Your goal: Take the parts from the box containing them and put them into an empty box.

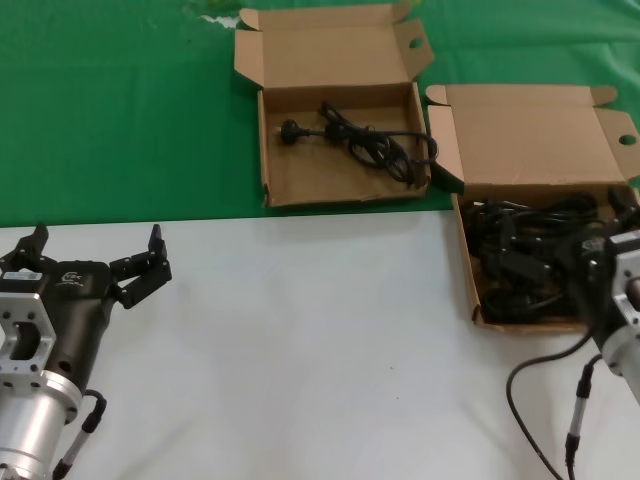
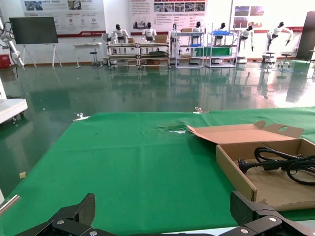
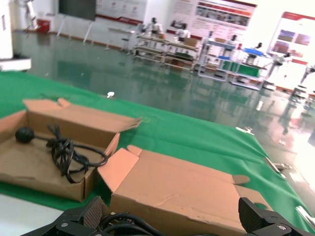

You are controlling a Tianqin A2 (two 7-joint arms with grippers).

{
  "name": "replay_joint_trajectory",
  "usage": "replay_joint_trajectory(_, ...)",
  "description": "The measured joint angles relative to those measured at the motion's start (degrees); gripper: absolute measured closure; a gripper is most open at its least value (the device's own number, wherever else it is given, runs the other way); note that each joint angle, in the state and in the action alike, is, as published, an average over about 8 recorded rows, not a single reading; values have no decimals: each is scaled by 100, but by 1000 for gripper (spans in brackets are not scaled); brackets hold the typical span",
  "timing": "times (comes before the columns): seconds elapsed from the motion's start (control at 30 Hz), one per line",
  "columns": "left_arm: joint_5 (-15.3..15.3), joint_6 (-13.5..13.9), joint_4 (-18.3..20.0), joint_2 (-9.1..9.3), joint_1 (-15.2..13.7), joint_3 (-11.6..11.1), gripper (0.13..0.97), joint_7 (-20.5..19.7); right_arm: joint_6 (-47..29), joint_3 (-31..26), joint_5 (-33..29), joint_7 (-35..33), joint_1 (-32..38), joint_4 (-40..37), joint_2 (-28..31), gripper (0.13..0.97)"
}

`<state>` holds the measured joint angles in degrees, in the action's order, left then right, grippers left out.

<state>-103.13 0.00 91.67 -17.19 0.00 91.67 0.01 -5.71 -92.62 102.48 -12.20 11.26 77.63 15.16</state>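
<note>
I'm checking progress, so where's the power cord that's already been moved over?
In the head view, one power cord lies loosely coiled inside the smaller box on the green cloth, up the middle, just left of the fuller box of cords.

Two dark fingertips (image 2: 78,211) of the left gripper (image 2: 167,216) are seen spread wide apart, nothing held between them. Past them, green cloth (image 2: 123,167) is laid out. On it, off to the right, an open box (image 2: 256,162) is seen with one black cord (image 2: 280,162) coiled inside, plug pointing left.
</note>
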Motion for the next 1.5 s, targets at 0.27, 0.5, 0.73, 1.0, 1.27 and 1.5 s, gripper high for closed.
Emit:
replay_joint_trajectory(0.27, -1, 0, 0, 0, 0, 0, 132, 0, 364, 60, 42, 779, -717, 895, 130, 129)
replay_joint_trajectory(0.5, -1, 0, 0, 0, 0, 0, 132, 0, 446, 74, 51, 953, -879, 1097, 159, 129)
replay_joint_trajectory(0.73, 0, 0, 0, 0, 0, 0, 132, 0, 448, 74, 51, 957, -882, 1100, 159, 129)
replay_joint_trajectory(1.0, -1, 0, 0, 0, 0, 0, 132, 0, 448, 74, 51, 957, -882, 1100, 159, 129)
replay_joint_trajectory(1.27, -1, 0, 0, 0, 0, 0, 132, 0, 448, 74, 51, 957, -882, 1100, 159, 129)
replay_joint_trajectory(1.5, 0, 0, 0, 0, 0, 0, 132, 0, 448, 74, 51, 957, -882, 1100, 159, 129)
